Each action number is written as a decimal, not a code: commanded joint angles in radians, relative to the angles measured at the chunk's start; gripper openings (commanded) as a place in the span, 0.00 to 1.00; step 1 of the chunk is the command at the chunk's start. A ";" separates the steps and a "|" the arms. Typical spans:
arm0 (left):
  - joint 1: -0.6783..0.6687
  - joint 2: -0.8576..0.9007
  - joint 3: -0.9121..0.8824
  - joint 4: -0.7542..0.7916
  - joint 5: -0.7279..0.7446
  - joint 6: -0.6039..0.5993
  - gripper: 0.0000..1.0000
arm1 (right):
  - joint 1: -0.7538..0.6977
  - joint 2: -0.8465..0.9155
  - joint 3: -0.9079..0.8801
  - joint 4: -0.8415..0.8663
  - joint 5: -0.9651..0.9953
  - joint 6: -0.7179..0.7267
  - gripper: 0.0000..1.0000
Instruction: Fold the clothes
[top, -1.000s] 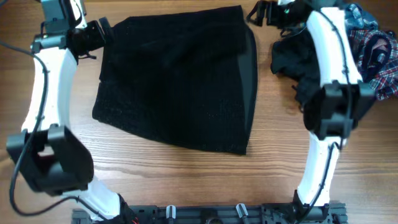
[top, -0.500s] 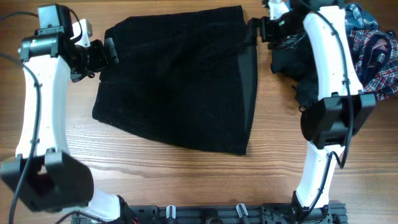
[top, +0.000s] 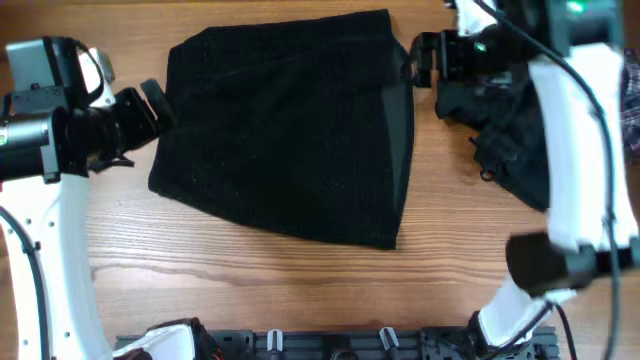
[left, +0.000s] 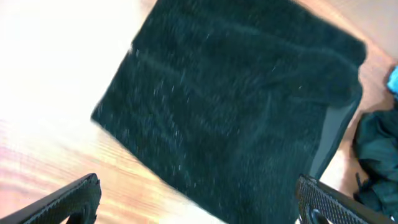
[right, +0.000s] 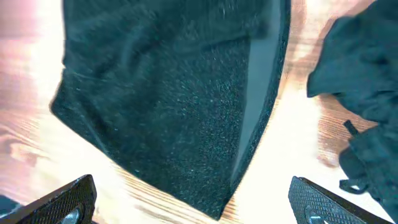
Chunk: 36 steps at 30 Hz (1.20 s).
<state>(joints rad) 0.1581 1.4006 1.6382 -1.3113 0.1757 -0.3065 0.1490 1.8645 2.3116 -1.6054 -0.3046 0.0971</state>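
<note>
A large black textured garment (top: 290, 130) lies flat, apparently folded over, in the middle of the brown wooden bench (top: 300, 290). A crumpled black garment (top: 510, 130) sits just to its right. The left fingers (left: 62, 200) and right fingers (right: 62, 200) are spread wide and hold nothing.

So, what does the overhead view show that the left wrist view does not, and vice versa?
Only overhead: the white left arm and right arm, the open right tool beside the cloth, and the black rail at the near edge. Only left wrist: a small blue patch at the right edge. Both: the large black garment lying flat, the second black garment beside it, and the wooden table.
</note>
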 joint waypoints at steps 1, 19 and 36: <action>0.002 0.009 -0.048 -0.022 -0.011 -0.046 1.00 | -0.002 -0.065 -0.068 -0.002 0.039 0.077 1.00; 0.241 0.009 -0.308 0.023 0.163 0.005 1.00 | -0.002 -0.499 -1.083 0.406 -0.153 0.181 1.00; 0.300 0.027 -0.633 0.407 0.412 0.143 1.00 | -0.002 -0.531 -1.345 0.602 -0.341 -0.052 1.00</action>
<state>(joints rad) 0.4313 1.4094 1.0794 -0.9943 0.4896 -0.1955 0.1490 1.3403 0.9699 -1.0077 -0.6033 0.1005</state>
